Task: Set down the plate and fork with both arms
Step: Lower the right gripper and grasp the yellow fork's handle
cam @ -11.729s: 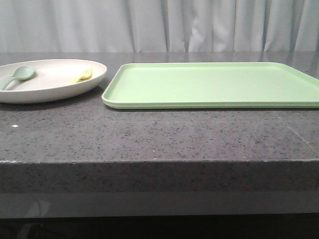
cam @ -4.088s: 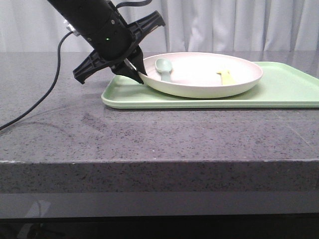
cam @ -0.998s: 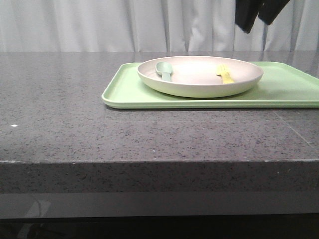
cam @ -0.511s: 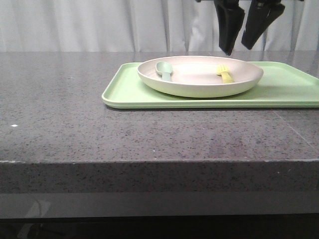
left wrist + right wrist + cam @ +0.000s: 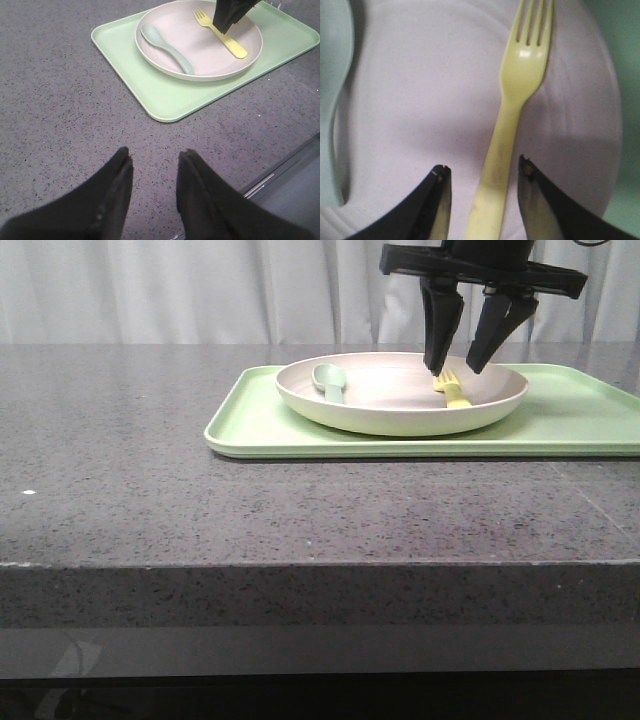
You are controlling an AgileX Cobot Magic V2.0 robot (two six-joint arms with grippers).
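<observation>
Black and pointing straight down, the right gripper (image 5: 452,370) hangs over the plate (image 5: 400,412), jaws spread apart, one tip on each side of the fork (image 5: 507,135) handle but not gripping it. The small yellow plastic fork lies flat in the smooth, round cream plate, beside a grey-green spoon (image 5: 167,46). The plate sits on a flat green tray (image 5: 580,420) on the speckled grey stone bench (image 5: 300,510). The left gripper (image 5: 152,172) hovers above bare bench, near the tray, jaws apart and holding nothing.

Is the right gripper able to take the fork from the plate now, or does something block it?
Probably yes. The right gripper is open with a finger on each side of the fork handle, and nothing lies between them. The spoon lies apart, on the plate's other side.
</observation>
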